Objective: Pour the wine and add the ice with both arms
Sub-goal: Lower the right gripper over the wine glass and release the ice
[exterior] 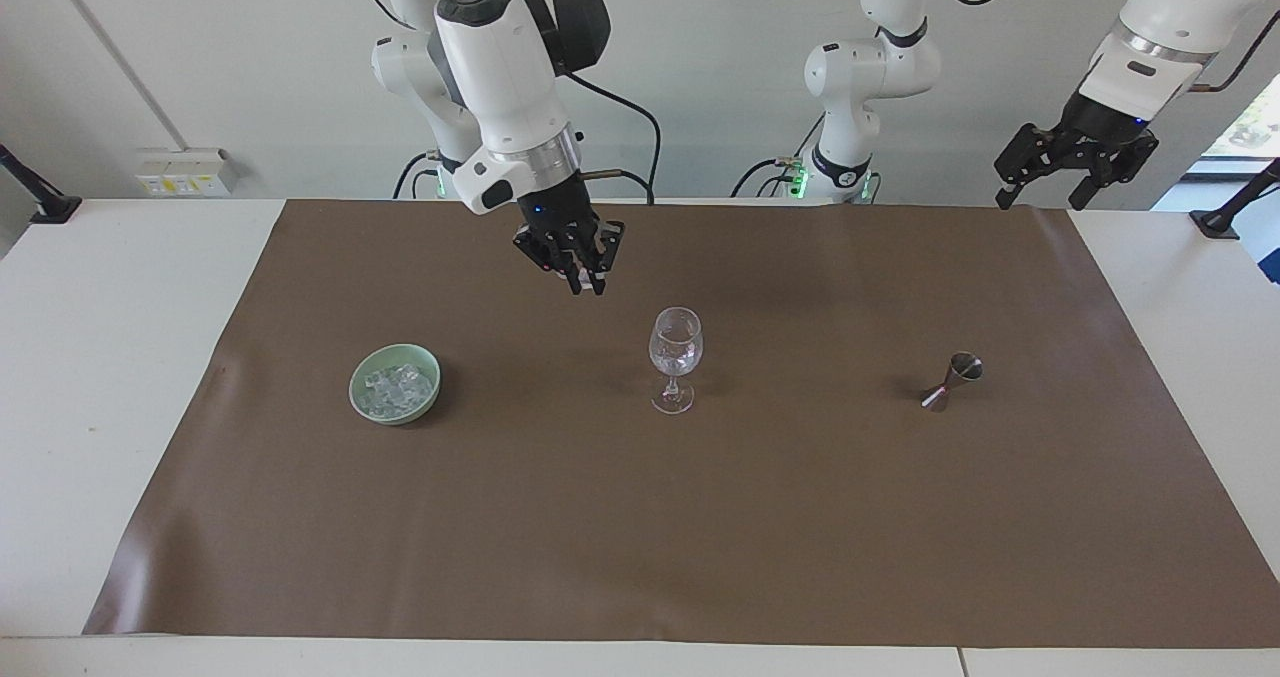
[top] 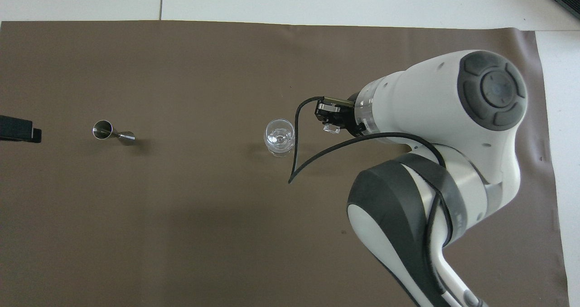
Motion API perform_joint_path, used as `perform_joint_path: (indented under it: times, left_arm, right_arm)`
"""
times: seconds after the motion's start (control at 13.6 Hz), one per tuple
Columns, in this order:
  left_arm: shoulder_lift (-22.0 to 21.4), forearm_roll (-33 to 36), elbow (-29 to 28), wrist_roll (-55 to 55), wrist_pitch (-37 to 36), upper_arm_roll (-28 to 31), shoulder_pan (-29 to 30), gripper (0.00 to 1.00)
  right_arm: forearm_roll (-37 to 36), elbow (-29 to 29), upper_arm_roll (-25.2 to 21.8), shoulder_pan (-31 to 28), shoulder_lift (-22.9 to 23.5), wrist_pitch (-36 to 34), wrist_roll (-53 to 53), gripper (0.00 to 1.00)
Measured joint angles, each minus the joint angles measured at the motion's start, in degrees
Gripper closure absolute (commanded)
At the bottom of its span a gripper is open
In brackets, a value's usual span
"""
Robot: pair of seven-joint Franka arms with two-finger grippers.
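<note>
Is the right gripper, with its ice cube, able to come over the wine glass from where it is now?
Probably yes. The right gripper, shut on an ice cube, hangs above the mat beside the wine glass; nothing stands between them.

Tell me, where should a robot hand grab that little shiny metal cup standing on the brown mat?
Probably the narrow waist of the jigger, coming straight down from above. It stands upright on one end, so the two cones flare wide while the thin middle fits between open fingers.
</note>
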Motion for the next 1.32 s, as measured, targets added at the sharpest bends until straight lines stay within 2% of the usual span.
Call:
perform_joint_path:
  times: [0.37,0.66,1.03,1.32]
  left_arm:
    - [0.0,0.0,0.0,0.0,0.0,0.0,0.0,0.0]
    - [0.0,0.0,0.0,0.0,0.0,0.0,0.1,0.0]
    - [0.0,0.0,0.0,0.0,0.0,0.0,0.1,0.0]
    - [0.0,0.0,0.0,0.0,0.0,0.0,0.1,0.0]
  right_arm:
    - [0.0,2.0,3.4,0.3,3.1,3.7,4.4,1.0]
    - [-0.4,4.0,4.0,0.5,4.8,5.5,4.8,1.0]
    - [-8.4,4.0,7.1,1.6,9.3,8.9,10.5,1.0]
    - [-8.7,3.7,7.5,1.8,9.9,8.8,10.7,1.0]
